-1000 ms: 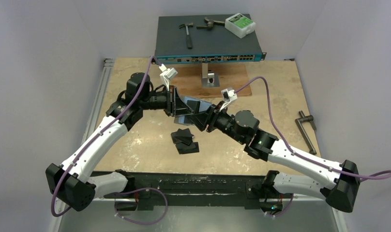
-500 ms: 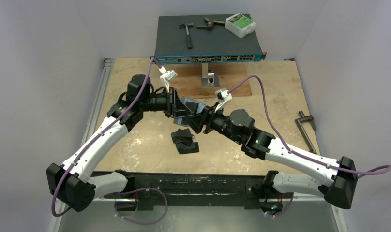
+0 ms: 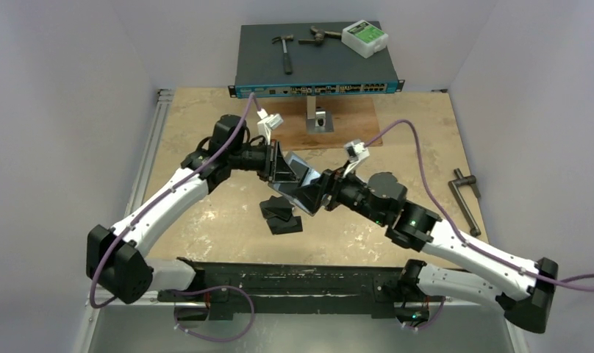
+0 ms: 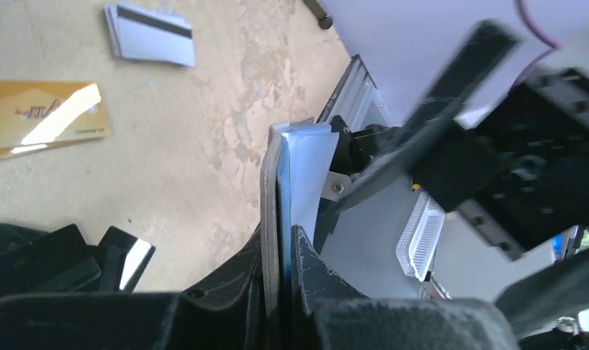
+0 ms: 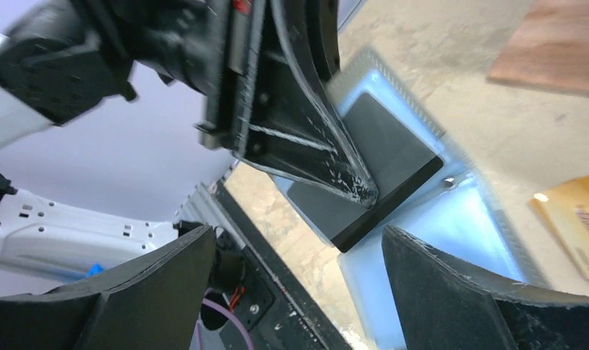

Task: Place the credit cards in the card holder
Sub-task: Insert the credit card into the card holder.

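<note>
Left wrist view: the card holder [image 4: 281, 189] is seen edge-on at frame centre, upright and raised off the table [image 4: 204, 87], with its grey cover to the left and its bluish lining to the right. Its lower edge is clamped between the jaws of the left gripper [image 4: 283, 237].

In the right wrist view, the lining is shown at centre right with a dark rectangular panel on it. The jaws of the right gripper [image 5: 297, 240] are spread wide at the bottom of the frame, and nothing is held between them.

The holder is judged to be light, thin and pliable. Its free flap can be expected to bend or swing shut, so it should be held near one edge with the pocket mouth left clear.

The credit cards are not yet loaded. A gold card [image 4: 44, 117] lies flat at the left edge and striped grey cards [image 4: 149, 33] at upper left, well apart from the holder. They are judged stiff, smooth and slippery; a grip across a lifted short edge is advised.

Several black cards lie at lower left.
</note>
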`<state>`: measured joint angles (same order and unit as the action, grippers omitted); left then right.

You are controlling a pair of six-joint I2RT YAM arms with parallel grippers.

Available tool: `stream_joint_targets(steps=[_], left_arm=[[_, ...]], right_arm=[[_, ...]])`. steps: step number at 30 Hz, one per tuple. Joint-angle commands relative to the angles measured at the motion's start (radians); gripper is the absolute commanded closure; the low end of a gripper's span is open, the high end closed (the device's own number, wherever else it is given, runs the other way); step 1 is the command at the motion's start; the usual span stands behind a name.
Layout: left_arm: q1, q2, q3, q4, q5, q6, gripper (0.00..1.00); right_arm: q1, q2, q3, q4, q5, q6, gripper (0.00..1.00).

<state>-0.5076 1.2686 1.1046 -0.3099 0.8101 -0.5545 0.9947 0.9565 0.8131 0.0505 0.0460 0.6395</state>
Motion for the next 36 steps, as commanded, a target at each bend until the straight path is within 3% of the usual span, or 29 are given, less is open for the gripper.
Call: stream_joint_targets(steps=[1,6,15,20,26,29,36], left_arm=[[-0.014,0.099,0.012,-0.050,-0.031,0.002,1.00],[-0.077,0.233,0.033,0.001,0.006,-0.037,1.00],[-0.170,0.438,-0.029,0.308,0.026,-0.209,1.00],[-0.185,0.508,-0.084,0.426,0.014,-0.243,0.99],[-0.188,0.558,-0.131,0.372,-0.067,-0.173,0.64],[-0.187,0.564,-0.150,0.343,-0.082,-0.153,0.52],[-0.166,0.563,-0.156,0.244,-0.122,-0.068,0.47]], right_arm=[[-0.063,-0.140,0.014,-0.179,0.096,0.003,0.12],[-0.158,-0.243,-0.028,-0.356,0.189,0.052,0.01],[-0.175,-0.281,-0.090,-0.404,0.278,0.142,0.01],[-0.180,-0.276,-0.128,-0.409,0.256,0.178,0.08],[-0.182,-0.255,-0.158,-0.424,0.218,0.213,0.15],[-0.182,-0.245,-0.159,-0.422,0.203,0.216,0.16],[-0.182,-0.203,-0.165,-0.428,0.152,0.227,0.17]])
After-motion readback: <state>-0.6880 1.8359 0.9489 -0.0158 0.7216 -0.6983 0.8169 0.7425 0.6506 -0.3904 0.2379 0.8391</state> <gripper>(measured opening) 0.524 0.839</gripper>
